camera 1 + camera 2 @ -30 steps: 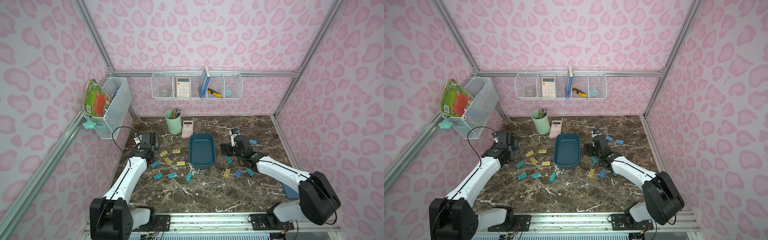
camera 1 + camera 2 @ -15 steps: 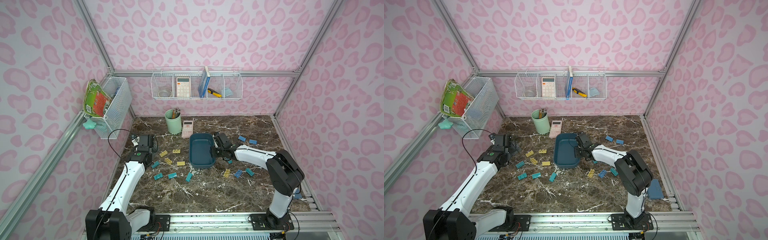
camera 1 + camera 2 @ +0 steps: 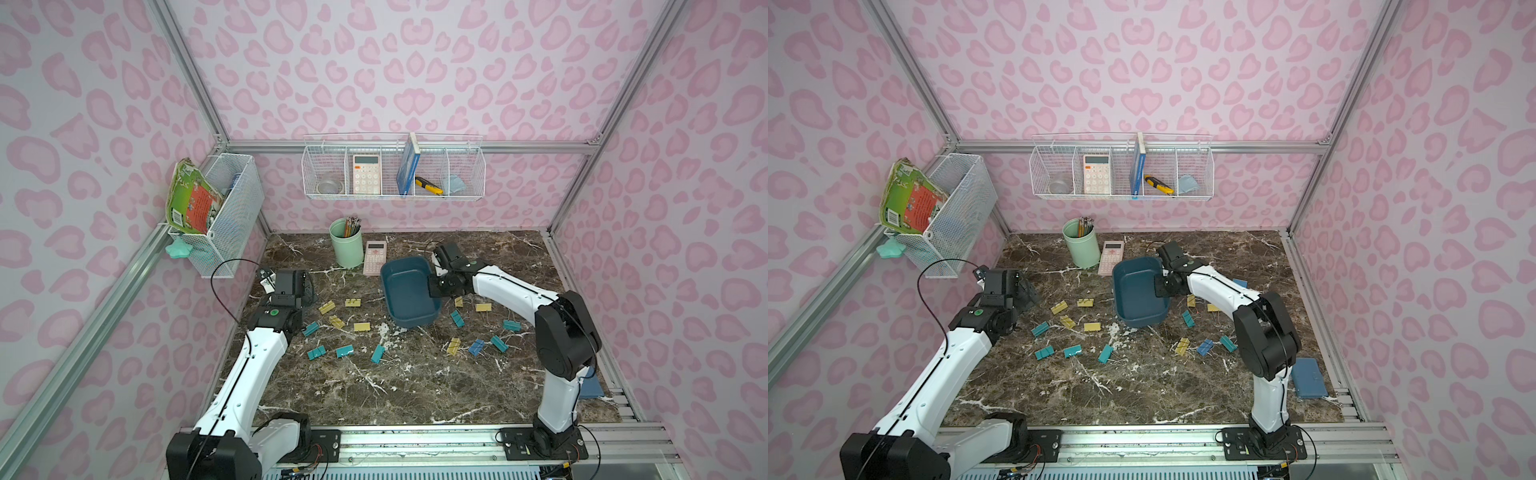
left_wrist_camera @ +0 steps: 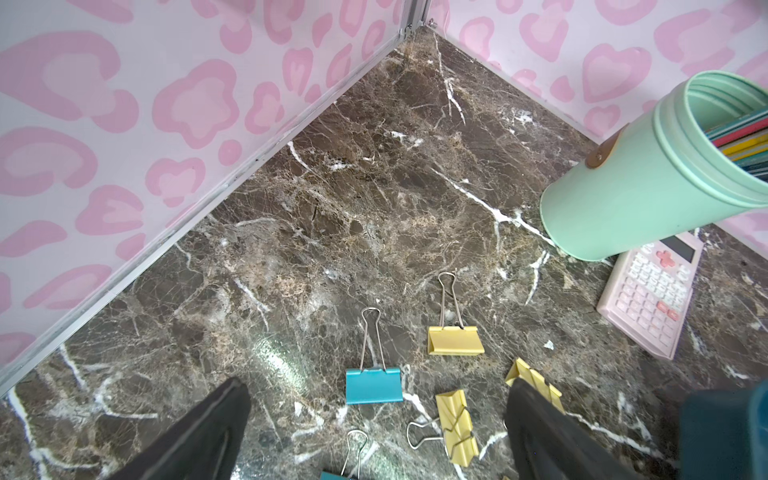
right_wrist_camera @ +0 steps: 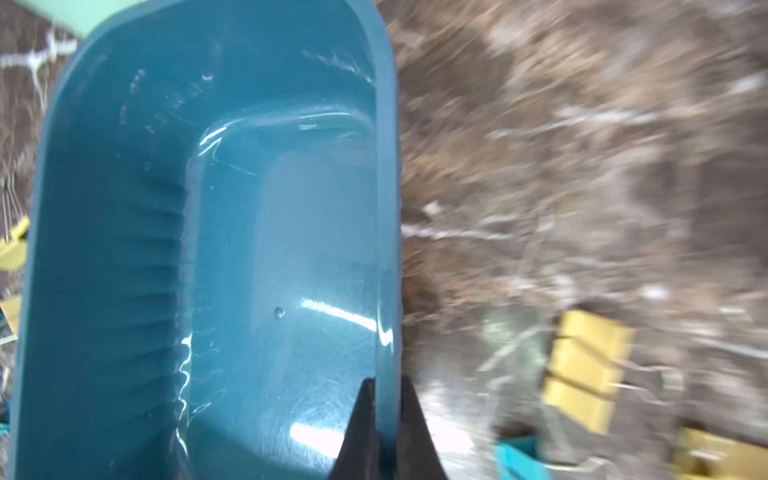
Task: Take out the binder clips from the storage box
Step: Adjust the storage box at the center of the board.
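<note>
Dark teal-blue plastic, the shallow rounded storage box has one long wall clamped in the right pincer; whether its base rests on the brown marble counter I cannot tell. Teal, yellow and blue metal binder clips lie scattered either side of that pincer, none inside. A thin rim grip could slip, dropping the box onto clips. The right wrist view shows the fingers straddling the rim; only the left wrist view shows the left pincer spread wide above clips.
</note>
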You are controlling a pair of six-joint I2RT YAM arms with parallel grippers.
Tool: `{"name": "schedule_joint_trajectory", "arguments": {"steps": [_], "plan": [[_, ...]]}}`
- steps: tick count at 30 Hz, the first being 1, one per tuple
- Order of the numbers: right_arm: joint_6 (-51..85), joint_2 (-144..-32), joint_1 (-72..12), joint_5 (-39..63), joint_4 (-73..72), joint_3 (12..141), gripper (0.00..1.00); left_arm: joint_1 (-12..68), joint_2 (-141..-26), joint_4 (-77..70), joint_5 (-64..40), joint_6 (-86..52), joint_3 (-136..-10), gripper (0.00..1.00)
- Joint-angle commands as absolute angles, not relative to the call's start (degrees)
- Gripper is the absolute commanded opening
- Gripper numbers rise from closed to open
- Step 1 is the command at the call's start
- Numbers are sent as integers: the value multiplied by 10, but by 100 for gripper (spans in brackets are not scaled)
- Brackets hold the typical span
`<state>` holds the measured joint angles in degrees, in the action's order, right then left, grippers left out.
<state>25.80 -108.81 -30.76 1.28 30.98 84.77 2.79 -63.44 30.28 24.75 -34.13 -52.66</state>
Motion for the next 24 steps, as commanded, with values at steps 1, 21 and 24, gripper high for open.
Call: {"name": "schedule_joint_trajectory", "arguments": {"steps": [1, 21, 24], "plan": [[198, -1082, -264, 48, 441, 858, 0, 28, -625, 295, 240, -340, -519, 99], [249, -1047, -321, 80, 399, 867, 0, 28, -624, 282, 217, -351, -508, 99], [293, -1064, -342, 46, 332, 840, 0, 28, -628, 289, 214, -353, -513, 99]]}}
